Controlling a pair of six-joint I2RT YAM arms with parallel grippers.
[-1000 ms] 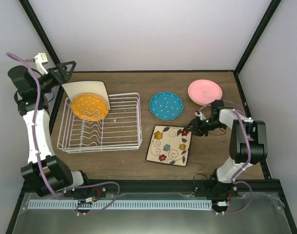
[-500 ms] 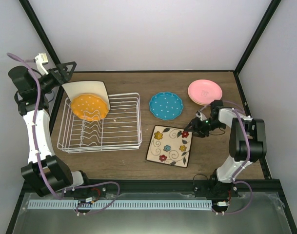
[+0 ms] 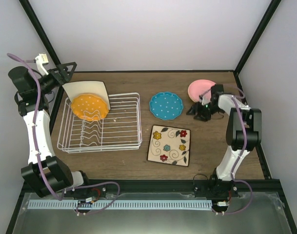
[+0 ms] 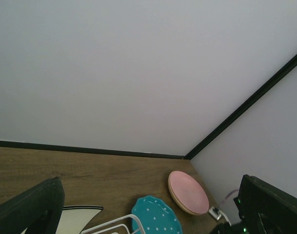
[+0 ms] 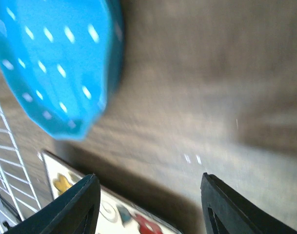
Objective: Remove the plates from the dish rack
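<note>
The white wire dish rack (image 3: 120,127) holds two upright plates at its far left: a scalloped dotted bright-orange one (image 3: 89,107) and a plain cream square one (image 3: 86,88) behind it. On the table lie the teal plate (image 3: 166,105), the flowered cream square plate (image 3: 168,145) and the pink plate (image 3: 201,88), stacked on a pale-orange one (image 4: 180,202). My right gripper (image 3: 194,111) is open and empty, low over bare wood just right of the teal plate (image 5: 55,63). My left gripper (image 3: 66,68) is open and empty, raised above the rack's far left corner.
A black frame post (image 3: 250,41) and pale walls close in the back and sides. The right arm's elbow (image 3: 246,131) stands by the table's right edge. Bare wood (image 3: 221,146) lies right of the flowered plate. Rack wires (image 5: 7,165) show at the left of the right wrist view.
My right gripper has moved back from the flowered plate's far right corner toward the pink plate. The flowered plate lies flat on the table, slightly shifted. The left arm has not moved.
</note>
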